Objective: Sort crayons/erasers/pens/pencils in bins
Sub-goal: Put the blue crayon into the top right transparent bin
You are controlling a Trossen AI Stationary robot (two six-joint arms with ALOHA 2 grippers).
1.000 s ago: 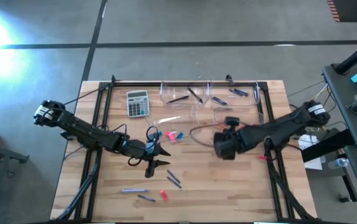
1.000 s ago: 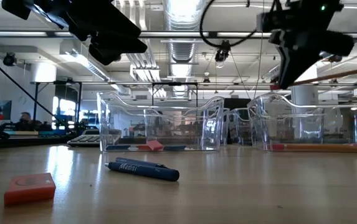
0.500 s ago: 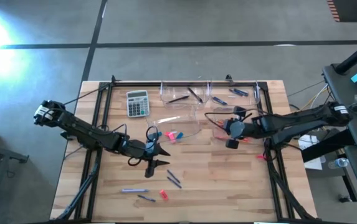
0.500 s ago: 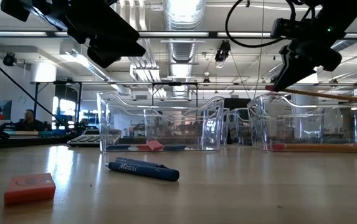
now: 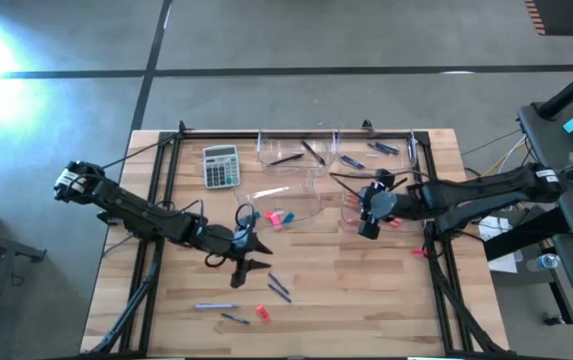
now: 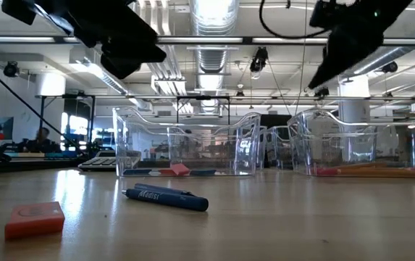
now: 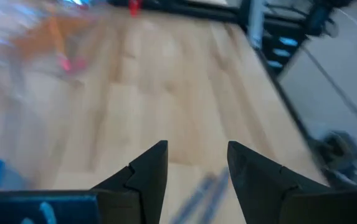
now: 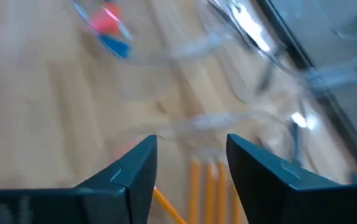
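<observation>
My right gripper (image 5: 365,222) (image 8: 190,155) hangs open over the near right bin (image 5: 381,192), with nothing between its fingers. Several orange pencils (image 8: 210,182) (image 6: 370,170) lie on that bin's floor below it. My left gripper (image 5: 245,252) (image 7: 197,163) stands open above the bare table middle, over blue pens (image 5: 279,288) (image 6: 165,197). Pink and light blue erasers (image 5: 278,216) (image 8: 108,25) lie in the near left bin (image 5: 288,198). A pink eraser (image 5: 262,313) (image 6: 35,218) rests flat on the table near its front edge.
Two more clear bins (image 5: 291,153) (image 5: 374,155) with dark and blue sticks stand at the far edge. A grey calculator (image 5: 221,165) lies at the far left. More pens (image 5: 216,309) lie near the front edge. Black frame rails (image 5: 158,180) run along both table sides.
My right gripper has gone up and toward the table's far edge, tipped from pointing down to a slant, and let go of an orange pencil. The pencil has fallen and lies with the others in the near right bin.
</observation>
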